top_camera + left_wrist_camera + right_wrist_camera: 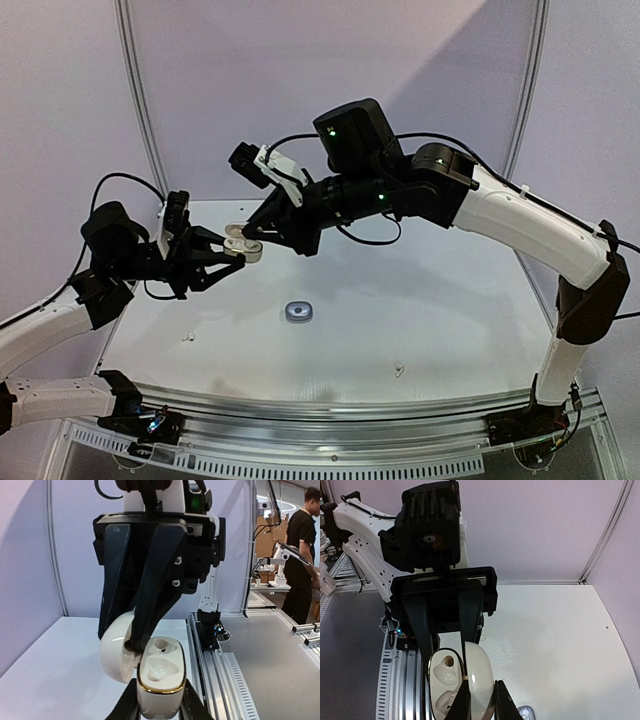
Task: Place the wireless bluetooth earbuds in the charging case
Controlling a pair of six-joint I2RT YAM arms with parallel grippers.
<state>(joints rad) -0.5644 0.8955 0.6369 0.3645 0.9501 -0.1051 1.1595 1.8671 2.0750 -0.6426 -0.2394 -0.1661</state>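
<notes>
Lettering on the white charging case [161,677]: none that I can read, in any of the three views
Markings on the arms and on the gear in the room behind: too small or blurred to make out

White arms [520,225], black jaws, cables [120,180]
</notes>
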